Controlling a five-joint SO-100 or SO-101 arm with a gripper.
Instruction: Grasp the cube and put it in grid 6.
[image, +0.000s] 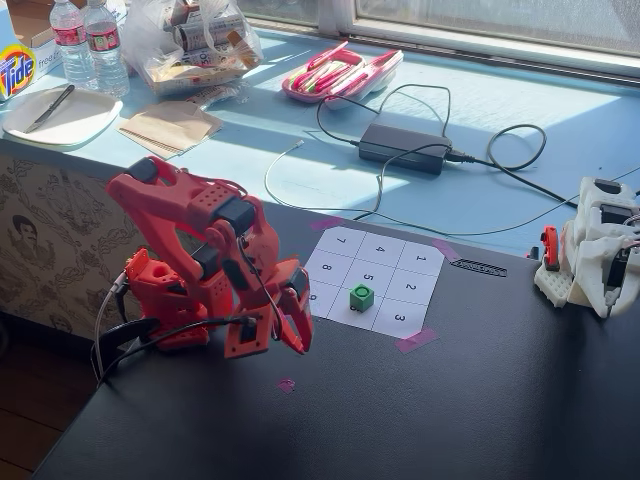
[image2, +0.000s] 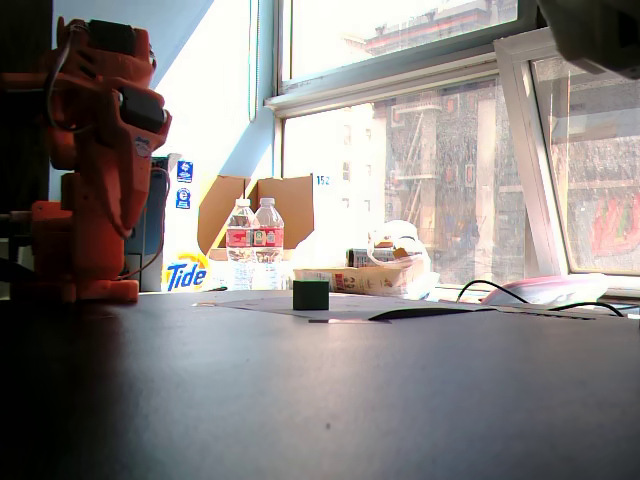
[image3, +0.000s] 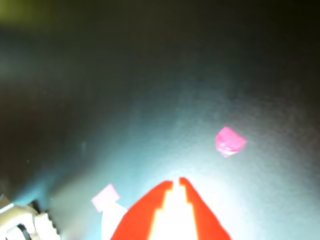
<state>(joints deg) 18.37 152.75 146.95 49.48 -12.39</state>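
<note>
The green cube (image: 361, 296) stands on the numbered paper sheet (image: 400, 262), in the front-middle cell between "9" and "3", which is grid 6 (image: 352, 319); the cube hides the digit. In a low fixed view the cube (image2: 311, 294) looks dark against the window. The red arm (image: 200, 260) is folded over its base left of the sheet, and it also shows at the left of the low fixed view (image2: 95, 150). My gripper (image: 296, 343) hangs just off the sheet's near-left corner, apart from the cube. In the wrist view my gripper (image3: 176, 181) is shut and empty, over the black table.
A white second arm (image: 600, 250) stands at the right edge. A power brick with cables (image: 403, 148) lies behind the sheet. Pink tape holds the sheet's corners (image: 415, 341), and a loose pink scrap (image: 286, 384) (image3: 230, 140) lies near my gripper. Bottles (image: 90, 45) and a plate (image: 60, 115) are at the far left.
</note>
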